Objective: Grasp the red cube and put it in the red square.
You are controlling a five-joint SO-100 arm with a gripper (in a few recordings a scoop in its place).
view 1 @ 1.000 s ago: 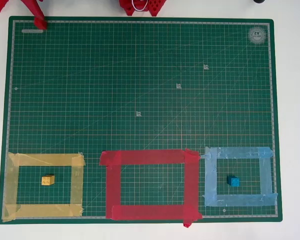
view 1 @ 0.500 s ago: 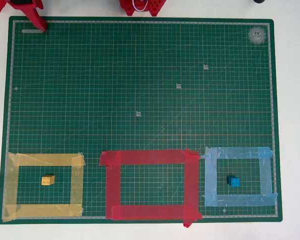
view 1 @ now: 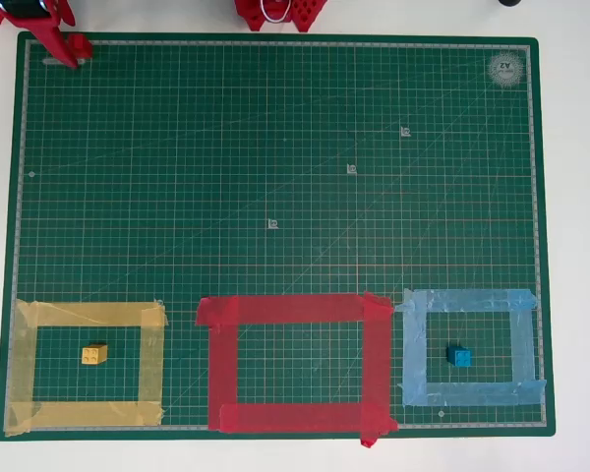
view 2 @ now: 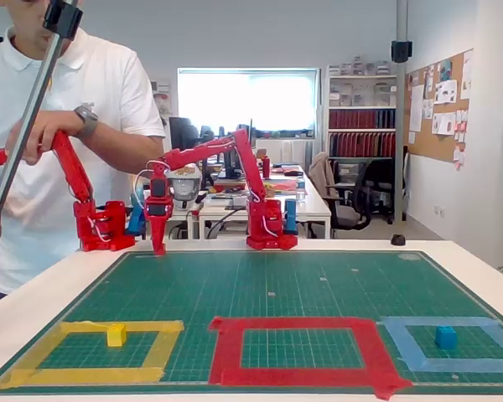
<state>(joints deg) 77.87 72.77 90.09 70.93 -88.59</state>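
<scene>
The red square [view 1: 295, 363] lay with its long axis left-right in the overhead view. The hand [view 2: 158, 244] pointed down; its grip state was unclear.

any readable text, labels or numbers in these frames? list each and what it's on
"A2" or close to it: round logo in the cutting mat's far right corner, overhead view; blurred, low confidence.
Three tiny white marks on the mat's grid: too small to read.
Papers on the corkboard and binders on the shelf, fixed view: too small to read.
Yellow cube, blue cube, red tape square: no text visible.
</scene>
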